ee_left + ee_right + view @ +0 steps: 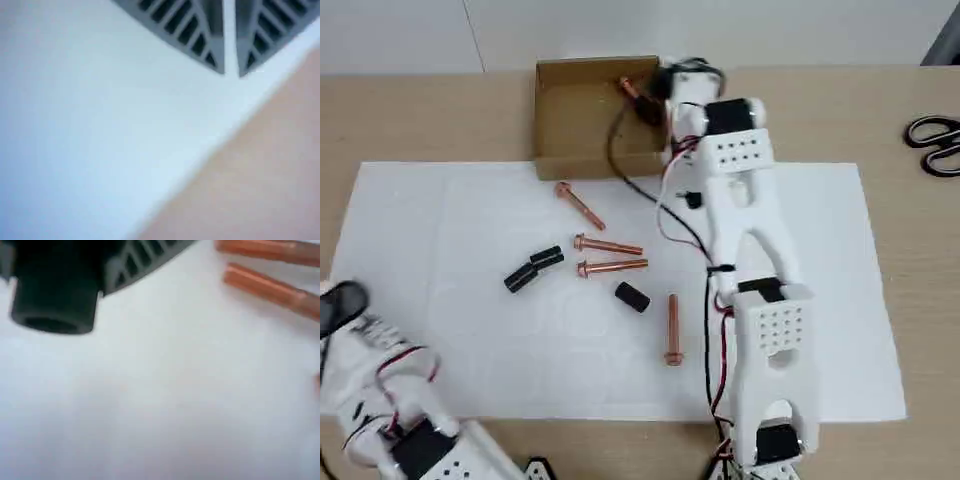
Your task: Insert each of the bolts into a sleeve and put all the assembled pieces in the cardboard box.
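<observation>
Nearest, the left gripper (230,72) sits at the edge of the white paper (440,340), its jaws pressed almost together on nothing. Mid-sheet, four bolts (608,245) and three sleeves (633,297) lie loose and unjoined, so most of the work appears to be left. Farthest, the right gripper (648,104) hangs over the paper by the cardboard box (570,120), pinching a black sleeve (52,302), and in the box lies a copper bolt with another black sleeve; whether that pair is joined cannot be told.

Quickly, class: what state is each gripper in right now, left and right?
Left gripper: closed or very nearly so, holding nothing.
Right gripper: closed on a black sleeve.
</observation>
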